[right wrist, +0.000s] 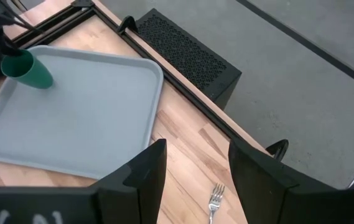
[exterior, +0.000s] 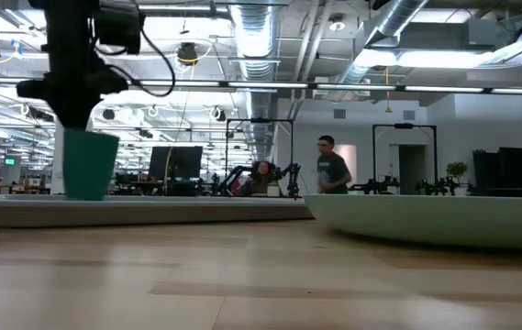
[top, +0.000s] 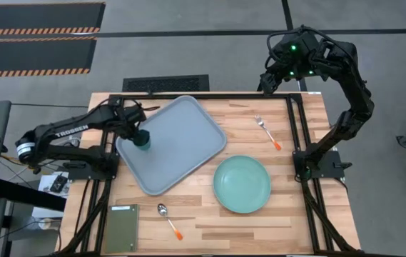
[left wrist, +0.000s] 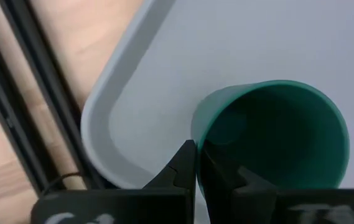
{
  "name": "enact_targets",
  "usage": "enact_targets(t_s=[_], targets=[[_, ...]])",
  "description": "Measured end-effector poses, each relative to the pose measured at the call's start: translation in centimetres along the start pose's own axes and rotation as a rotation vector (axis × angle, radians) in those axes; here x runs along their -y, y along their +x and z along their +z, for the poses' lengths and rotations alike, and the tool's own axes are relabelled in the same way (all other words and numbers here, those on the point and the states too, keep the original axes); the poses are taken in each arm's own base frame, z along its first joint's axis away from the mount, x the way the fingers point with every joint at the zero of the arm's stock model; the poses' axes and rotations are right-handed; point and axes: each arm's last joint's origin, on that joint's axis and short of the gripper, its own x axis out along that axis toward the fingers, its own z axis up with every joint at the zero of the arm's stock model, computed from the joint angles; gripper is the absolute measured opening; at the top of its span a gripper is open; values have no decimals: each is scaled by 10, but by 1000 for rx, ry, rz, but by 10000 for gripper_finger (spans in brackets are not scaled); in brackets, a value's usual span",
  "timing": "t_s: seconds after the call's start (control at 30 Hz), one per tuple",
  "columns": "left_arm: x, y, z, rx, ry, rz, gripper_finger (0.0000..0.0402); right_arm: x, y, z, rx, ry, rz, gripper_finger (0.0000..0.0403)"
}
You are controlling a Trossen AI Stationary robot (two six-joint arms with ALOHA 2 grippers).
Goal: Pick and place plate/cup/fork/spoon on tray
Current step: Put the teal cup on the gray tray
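Note:
The dark green cup point(top: 145, 140) is upright over the left part of the grey-blue tray point(top: 181, 153). It also shows in the low view point(exterior: 89, 165) and the right wrist view point(right wrist: 28, 70). My left gripper point(top: 140, 133) is shut on the cup from above. The mint-green plate point(top: 242, 185) lies on the table right of the tray. The fork point(top: 267, 132) lies at the far right and the spoon point(top: 168, 220) near the front edge. My right gripper point(right wrist: 192, 180) is open and empty, held high over the table's far right corner point(top: 268, 84). My left gripper pinches the cup's rim point(left wrist: 196, 134) on the side toward the table's left, one finger point(left wrist: 186, 165) outside the wall and one point(left wrist: 220, 174) inside. The fingers come from above, pointing down. The cup hangs upright; whether its base touches the tray I cannot tell.
A small dark olive-green flat rectangle point(top: 122, 228) lies at the near left corner. Black frame rails point(top: 297, 135) run along the table's sides. A black grille box point(top: 165, 83) sits behind the far edge. People show in the room beyond point(exterior: 332, 170).

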Motion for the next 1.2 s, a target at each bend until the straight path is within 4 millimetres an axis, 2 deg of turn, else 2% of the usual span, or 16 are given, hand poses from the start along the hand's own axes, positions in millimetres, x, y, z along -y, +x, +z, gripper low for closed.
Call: enact_targets(t_s=[0.1,0.37,0.6,0.83,1.07,1.2], targets=[[-2,7,-3,-16,3,17,0,0,0,0,0,14,0,198],[-1,8,1,39,-5,26,0,0,0,0,0,24,1,198],[-9,9,7,48,-28,51,0,0,0,0,0,27,1,198],[-14,16,23,97,-71,66,0,0,0,0,0,27,1,198],[-15,30,36,44,-75,82,0,0,0,0,0,26,1,198],[-19,31,39,35,-76,87,0,0,0,0,0,24,1,198]])
